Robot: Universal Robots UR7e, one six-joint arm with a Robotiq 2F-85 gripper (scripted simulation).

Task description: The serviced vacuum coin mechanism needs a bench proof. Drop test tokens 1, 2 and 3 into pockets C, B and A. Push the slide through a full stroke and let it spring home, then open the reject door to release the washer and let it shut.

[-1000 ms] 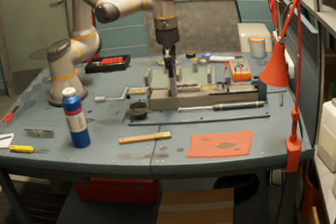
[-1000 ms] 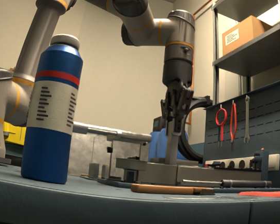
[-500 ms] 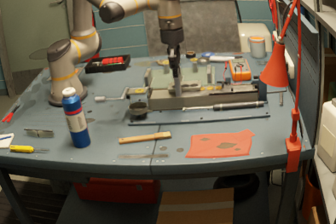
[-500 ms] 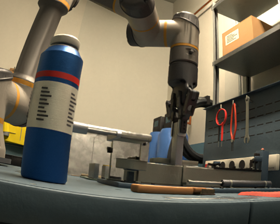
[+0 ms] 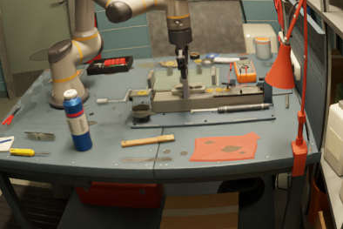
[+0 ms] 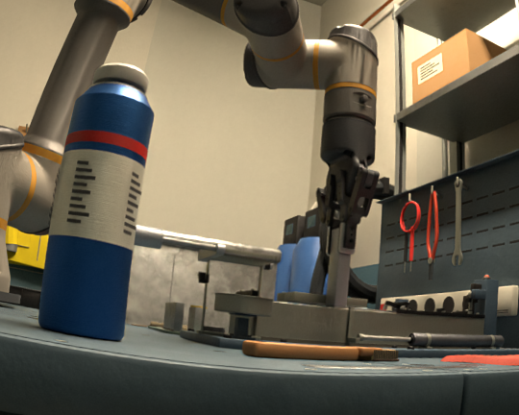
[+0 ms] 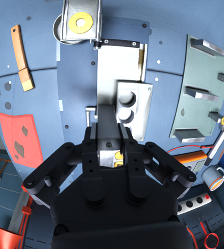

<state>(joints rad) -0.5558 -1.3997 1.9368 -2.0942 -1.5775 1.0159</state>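
The upright slide handle (image 5: 185, 85) stands on the grey coin mechanism (image 5: 204, 97), beside the pocket plate (image 7: 133, 110). My gripper (image 7: 108, 132) is clamped on the top of this handle (image 7: 107, 122), with a finger on each side of the post (image 6: 340, 269). Two round pockets (image 7: 126, 105) show in the plate; what lies in them I cannot tell. Two yellow tokens (image 7: 117, 160) show under the fingers. A yellow washer (image 7: 80, 22) lies on the reject door (image 7: 81, 21) at the mechanism's end, over a round cup (image 5: 141, 111).
A blue bottle (image 5: 77, 120) stands near the bench front. A wooden brush (image 5: 147, 140) and a red cloth (image 5: 225, 146) lie in front of the mechanism. A green tray (image 7: 202, 92), an orange meter (image 5: 244, 71), a mug (image 7: 212, 177) and a red lamp (image 5: 283, 65) stand behind and to the right.
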